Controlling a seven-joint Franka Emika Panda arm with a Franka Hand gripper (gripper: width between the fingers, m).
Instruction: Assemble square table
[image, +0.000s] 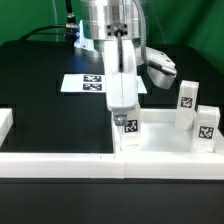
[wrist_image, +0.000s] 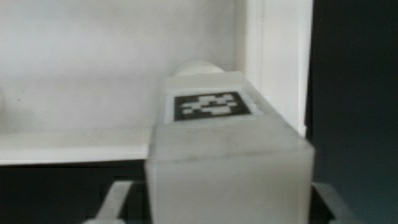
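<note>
My gripper (image: 122, 108) hangs down from the arm in the middle of the exterior view, shut on a white block leg (image: 128, 128) with a black-and-white tag. The leg is upright at the corner of the white tabletop (image: 160, 146) towards the exterior view's left, at its raised rim. In the wrist view the leg (wrist_image: 217, 150) fills the middle between my fingers (wrist_image: 121, 200), tag facing the camera, with the tabletop's floor (wrist_image: 89, 90) and rim (wrist_image: 267, 50) behind it. Whether the leg's end touches the tabletop is hidden.
Two more tagged white legs (image: 187, 100) (image: 207, 126) stand upright at the tabletop's side towards the exterior view's right. The marker board (image: 92, 83) lies on the black table behind the arm. A long white border bar (image: 60, 162) runs along the front, and another piece (image: 5, 121) sits at the left edge.
</note>
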